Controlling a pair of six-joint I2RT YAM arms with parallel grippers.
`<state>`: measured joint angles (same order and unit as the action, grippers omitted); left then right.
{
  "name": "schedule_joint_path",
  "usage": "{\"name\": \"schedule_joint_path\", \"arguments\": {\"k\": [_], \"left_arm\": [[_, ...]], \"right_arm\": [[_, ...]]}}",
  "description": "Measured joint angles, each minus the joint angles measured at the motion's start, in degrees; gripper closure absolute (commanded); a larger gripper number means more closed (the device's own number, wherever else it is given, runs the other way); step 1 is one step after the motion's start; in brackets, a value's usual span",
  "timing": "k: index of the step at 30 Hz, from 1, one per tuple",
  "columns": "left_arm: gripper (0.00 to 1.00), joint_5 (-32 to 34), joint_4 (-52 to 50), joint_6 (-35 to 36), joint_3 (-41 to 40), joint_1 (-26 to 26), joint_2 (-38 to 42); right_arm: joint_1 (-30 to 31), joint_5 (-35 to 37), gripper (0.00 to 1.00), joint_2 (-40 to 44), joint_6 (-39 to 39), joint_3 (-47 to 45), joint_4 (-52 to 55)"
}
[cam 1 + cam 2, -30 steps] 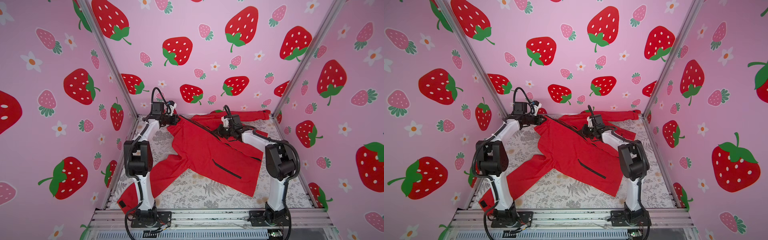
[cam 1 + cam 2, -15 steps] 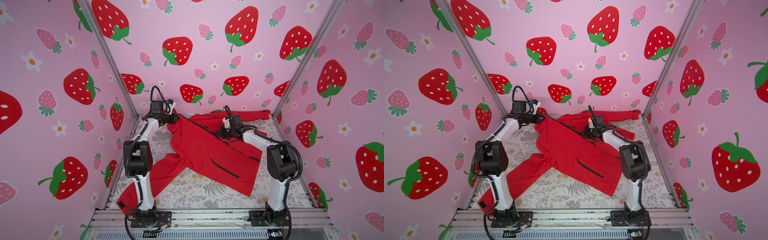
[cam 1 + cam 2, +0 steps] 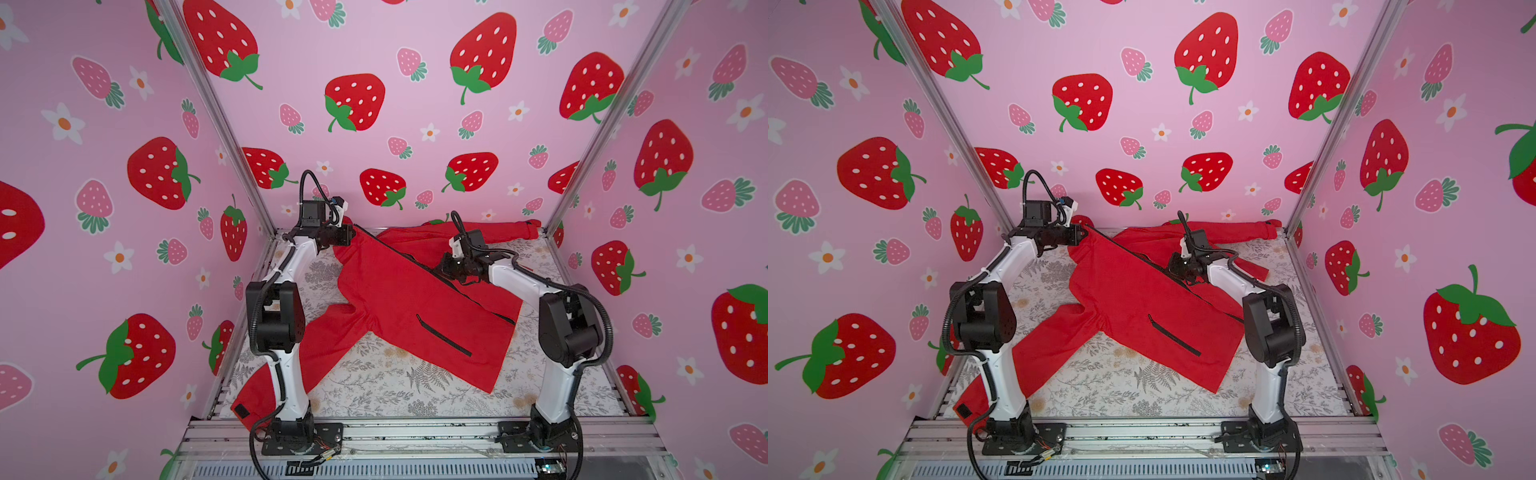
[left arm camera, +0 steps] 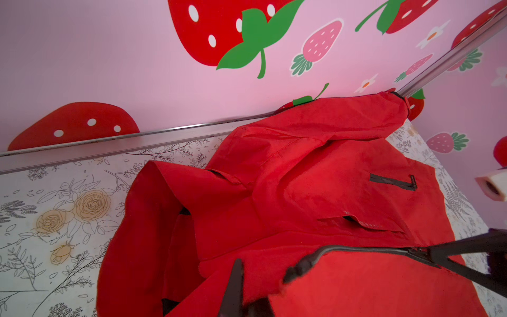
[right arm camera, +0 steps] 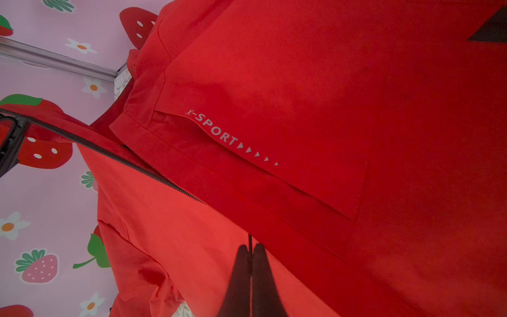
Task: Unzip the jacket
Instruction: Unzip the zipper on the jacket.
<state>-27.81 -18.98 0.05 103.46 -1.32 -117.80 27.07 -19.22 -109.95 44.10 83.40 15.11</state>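
Observation:
The red jacket [image 3: 399, 307] [image 3: 1129, 307] lies spread slantwise on the floral table. One sleeve [image 3: 498, 230] runs along the back wall. My left gripper [image 3: 351, 237] [image 3: 1084, 235] [image 4: 263, 274] is at the back left, shut on the jacket's top edge beside the front zipper's upper end. The black zipper [image 3: 395, 249] [image 5: 115, 157] runs taut from there to my right gripper [image 3: 444, 269] [image 3: 1173, 266] [image 5: 251, 247], which is shut on the thin zipper pull. Above that point the front is parted, and the panel with white chest lettering [image 5: 216, 131] lies underneath.
The floral table [image 3: 395, 395] is boxed in by pink strawberry walls with metal corner posts [image 3: 582, 183]. The jacket's other sleeve [image 3: 257, 399] hangs over the front left edge, behind the left arm's base. A slanted pocket zipper [image 3: 442, 334] shows near the hem.
The left gripper has drawn the top edge slightly back, and the jacket's hem has crept a little to the left. Both grips are unchanged.

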Motion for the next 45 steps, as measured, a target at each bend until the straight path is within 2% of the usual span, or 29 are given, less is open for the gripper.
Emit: {"name": "schedule_joint_path", "arguments": {"k": [8,14,31,45], "left_arm": [[1.0,3.0,1.3,-1.1,-0.1,0.0,0.0],[1.0,7.9,6.1,-2.4,-4.2,0.0,0.6],[1.0,11.6,7.2,-5.8,-4.5,0.0,0.6],[1.0,17.1,7.3,-8.6,-4.5,0.0,0.6]], "right_arm": [[-0.1,2.1,1.0,1.0,-0.7,0.0,3.7],[-0.2,3.4,1.0,1.0,-1.1,0.0,6.4],[-0.2,7.2,1.0,3.0,-2.5,0.1,11.4],[-0.5,9.3,1.0,4.6,-4.6,0.1,13.9]]}}
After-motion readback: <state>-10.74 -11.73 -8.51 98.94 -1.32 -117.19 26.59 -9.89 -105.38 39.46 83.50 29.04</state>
